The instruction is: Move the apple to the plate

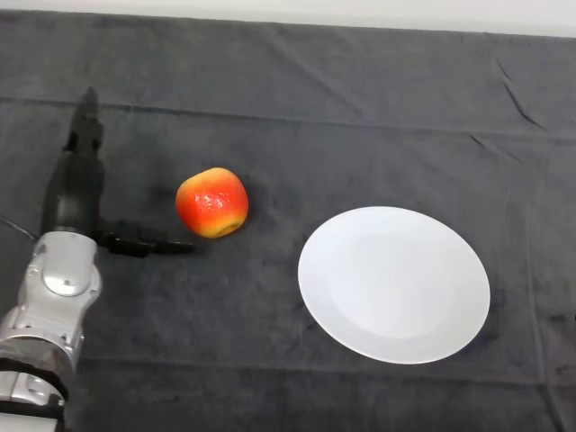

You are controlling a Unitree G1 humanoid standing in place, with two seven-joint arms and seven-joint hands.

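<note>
The apple [212, 202], red with yellow-orange patches, was seen resting on the dark cloth [297, 99] that covered the table, left of centre in the head view. It lay well apart from the white plate [394, 283], which was set to its right and a little nearer the robot, with nothing on its surface. The left hand [76, 193] was found just to the left of the apple, entered from the lower left on the silver-grey arm [49, 310]. The black fingers [85, 126] were held straight and pointed away from the robot, while the thumb [144, 243] was stretched out to the right, its tip lying just below the apple's lower left edge. Nothing was grasped; the hand was spread and released. Whether the thumb tip actually touched the fruit could not be told. Creases were visible in the cloth near its far right side.
</note>
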